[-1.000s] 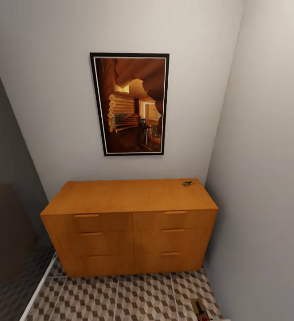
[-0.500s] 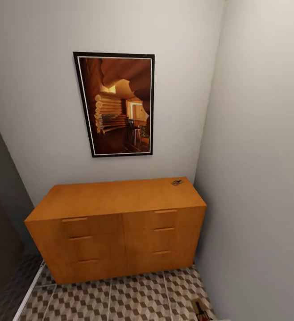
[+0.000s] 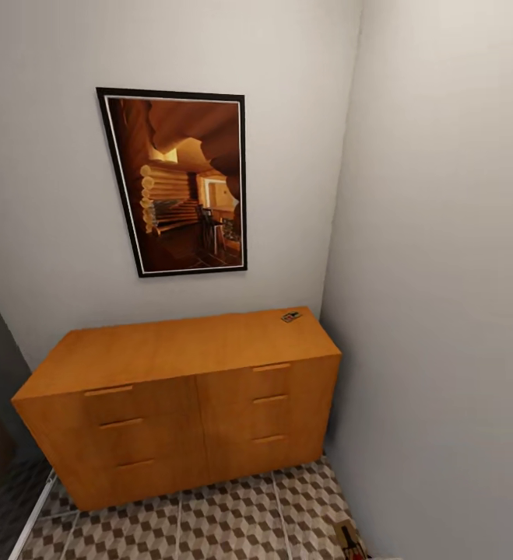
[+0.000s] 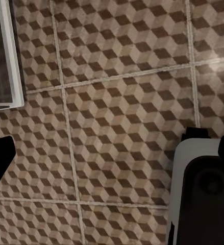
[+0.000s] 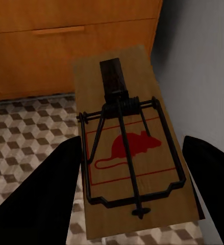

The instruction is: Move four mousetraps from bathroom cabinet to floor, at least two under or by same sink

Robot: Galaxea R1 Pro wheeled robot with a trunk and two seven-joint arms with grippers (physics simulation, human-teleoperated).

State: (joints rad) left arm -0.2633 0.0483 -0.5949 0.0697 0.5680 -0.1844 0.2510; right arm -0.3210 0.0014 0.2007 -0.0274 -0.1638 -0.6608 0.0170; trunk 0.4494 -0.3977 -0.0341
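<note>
Right hand [image 5: 129,199] clamped on mousetrap [image 5: 129,148] by its wooden edges; we judge it light, stiff (avoid the spring bar). Left hand's state: open and empty.

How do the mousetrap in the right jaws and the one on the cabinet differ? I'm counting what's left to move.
The held mousetrap sits between the right gripper's jaws, low near the floor; the other mousetrap lies free on the cabinet top, at its back right corner. The held one shows its red mouse print and wire bar; the other is too small for detail. Both are flat wooden slabs.
</note>
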